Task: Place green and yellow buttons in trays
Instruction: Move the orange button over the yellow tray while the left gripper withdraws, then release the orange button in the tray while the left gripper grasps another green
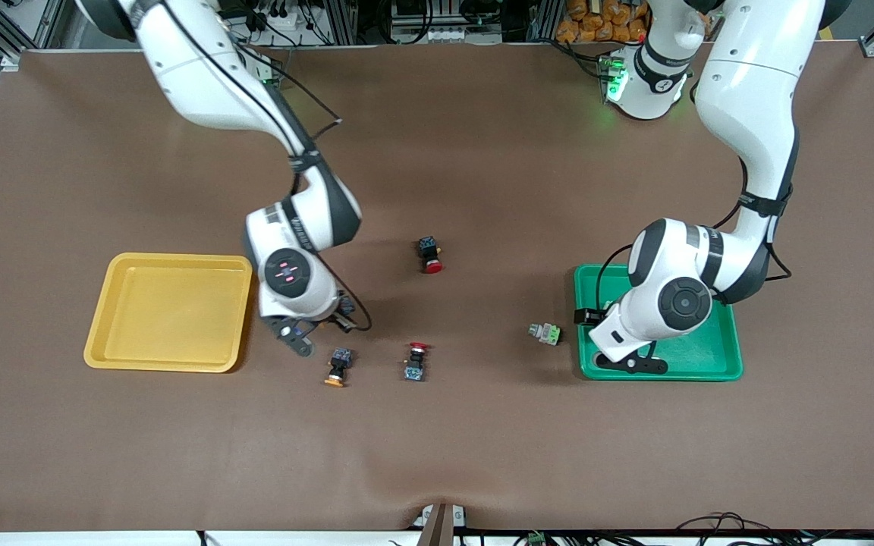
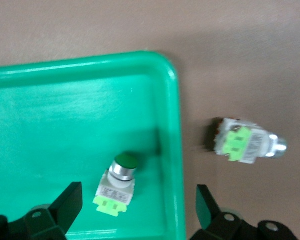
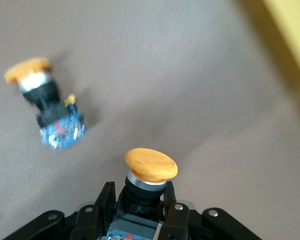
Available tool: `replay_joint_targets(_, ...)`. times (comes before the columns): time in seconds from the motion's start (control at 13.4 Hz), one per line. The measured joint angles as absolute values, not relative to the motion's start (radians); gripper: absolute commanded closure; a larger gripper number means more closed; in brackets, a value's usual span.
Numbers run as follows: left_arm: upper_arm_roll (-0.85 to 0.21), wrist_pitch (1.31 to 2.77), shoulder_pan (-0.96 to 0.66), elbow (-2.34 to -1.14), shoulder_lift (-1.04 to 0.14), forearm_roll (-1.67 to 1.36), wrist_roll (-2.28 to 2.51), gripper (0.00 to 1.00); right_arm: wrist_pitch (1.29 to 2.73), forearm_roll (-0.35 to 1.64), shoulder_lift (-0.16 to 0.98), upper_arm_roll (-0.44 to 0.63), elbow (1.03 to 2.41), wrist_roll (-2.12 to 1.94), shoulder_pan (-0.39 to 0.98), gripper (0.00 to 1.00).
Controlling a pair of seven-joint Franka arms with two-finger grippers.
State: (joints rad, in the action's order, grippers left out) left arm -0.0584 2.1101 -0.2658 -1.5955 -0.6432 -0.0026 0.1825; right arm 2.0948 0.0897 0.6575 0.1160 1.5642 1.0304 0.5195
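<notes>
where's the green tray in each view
Front view: the green tray sits toward the left arm's end of the table, under the open left pincer.
Left wrist view: the tray fills most of the picture, with one green button lying in it.
Right wrist view: not in it.
Shared landmark: the second green button, on the table beside the tray's rim.

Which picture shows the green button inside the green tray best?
The left wrist view: the green button lies in plain sight in the green tray, between the open left gripper's fingers. In the front view the left arm hides it. The right wrist view doesn't show it at all.
</notes>
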Motion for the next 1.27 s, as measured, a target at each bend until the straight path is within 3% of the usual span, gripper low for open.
replay_joint_targets(0.67,-0.062,2.318,-0.377,-1.57,-0.719,-0.003,0.182,0.0,1.879,0.088,0.563,0.121,1.549,0.254,0.185,0.92)
replay_joint_targets(0.75,-0.062,2.33,-0.384,-1.568,-0.728,-0.003,0.182,0.0,1.864,0.088,0.56,0.121,1.549,0.165,0.144,0.84)
replay_joint_targets(0.82,-0.062,2.339,-0.391,-1.567,-0.735,-0.003,0.182,0.0,1.853,0.088,0.557,0.121,1.549,0.078,0.102,0.65)
replay_joint_targets(0.9,-0.062,2.349,-0.398,-1.566,-0.739,-0.003,0.182,0.0,1.849,0.088,0.555,0.121,1.549,-0.004,0.065,0.27)
replay_joint_targets(0.97,-0.062,2.358,-0.403,-1.566,-0.742,-0.003,0.182,0.0,1.847,0.089,0.555,0.121,1.549,-0.084,0.033,0.0)
replay_joint_targets(1.27,-0.061,2.394,-0.406,-1.567,-0.777,-0.003,0.182,0.0,1.847,0.102,0.555,0.101,1.547,-0.181,0.017,0.0)
